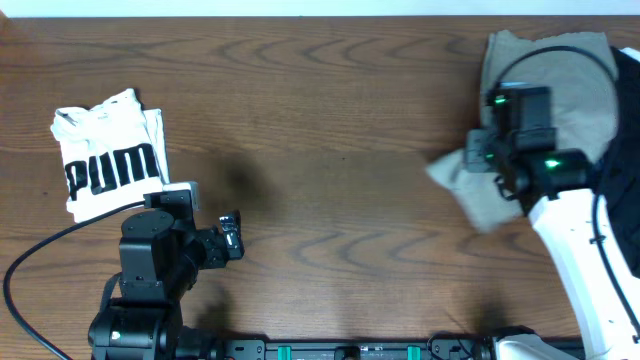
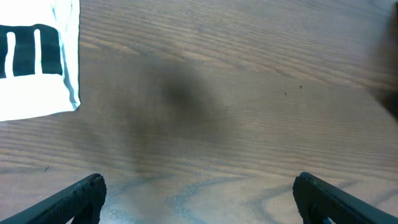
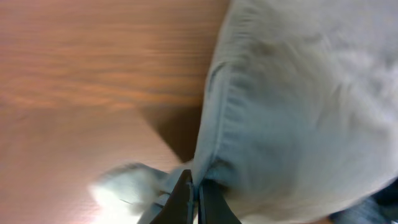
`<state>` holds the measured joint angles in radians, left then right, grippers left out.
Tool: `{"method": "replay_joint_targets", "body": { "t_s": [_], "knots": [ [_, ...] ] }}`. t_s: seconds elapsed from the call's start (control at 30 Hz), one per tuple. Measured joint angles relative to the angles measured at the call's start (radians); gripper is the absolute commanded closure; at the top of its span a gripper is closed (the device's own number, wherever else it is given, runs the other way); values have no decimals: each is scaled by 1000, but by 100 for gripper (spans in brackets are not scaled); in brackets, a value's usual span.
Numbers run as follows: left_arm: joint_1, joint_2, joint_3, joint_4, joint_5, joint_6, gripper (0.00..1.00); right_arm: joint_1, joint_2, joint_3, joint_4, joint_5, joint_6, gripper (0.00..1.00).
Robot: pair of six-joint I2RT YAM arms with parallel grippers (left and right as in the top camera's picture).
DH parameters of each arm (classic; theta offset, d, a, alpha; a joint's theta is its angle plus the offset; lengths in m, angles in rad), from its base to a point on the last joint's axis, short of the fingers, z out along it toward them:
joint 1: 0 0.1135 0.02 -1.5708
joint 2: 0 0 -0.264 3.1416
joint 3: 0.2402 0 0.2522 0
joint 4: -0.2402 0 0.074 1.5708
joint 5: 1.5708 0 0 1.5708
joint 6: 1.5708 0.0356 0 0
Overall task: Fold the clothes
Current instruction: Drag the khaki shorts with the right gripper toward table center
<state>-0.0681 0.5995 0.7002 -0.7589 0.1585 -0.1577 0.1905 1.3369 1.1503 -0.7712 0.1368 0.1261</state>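
The khaki grey-green shorts (image 1: 560, 75) lie bunched at the far right of the table, partly under my right arm. My right gripper (image 1: 492, 158) is shut on an edge of the shorts (image 3: 292, 106) and holds the cloth lifted off the wood; in the right wrist view the fingertips (image 3: 198, 186) pinch a hem with pale lining beside them. My left gripper (image 1: 232, 238) is open and empty over bare wood at the lower left; its two fingertips (image 2: 199, 193) stand far apart.
A folded white T-shirt with black PUMA lettering (image 1: 108, 152) lies at the left; its corner shows in the left wrist view (image 2: 37, 62). A dark garment (image 1: 622, 190) lies at the right edge. Wooden table (image 1: 340, 120).
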Motion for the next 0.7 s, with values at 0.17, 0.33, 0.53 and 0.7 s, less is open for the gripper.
{"method": "replay_joint_targets", "body": {
  "t_s": [0.17, 0.33, 0.53, 0.7],
  "knots": [
    [0, 0, 0, 0, 0, 0, 2, 145, 41, 0, 34, -32, 21, 99],
    [0, 0, 0, 0, 0, 0, 2, 243, 117, 0, 99, -55, 48, 99],
    [0, 0, 0, 0, 0, 0, 2, 321, 207, 0, 217, -63, 70, 99],
    [0, 0, 0, 0, 0, 0, 2, 371, 264, 0, 418, -80, 87, 85]
  ]
}}
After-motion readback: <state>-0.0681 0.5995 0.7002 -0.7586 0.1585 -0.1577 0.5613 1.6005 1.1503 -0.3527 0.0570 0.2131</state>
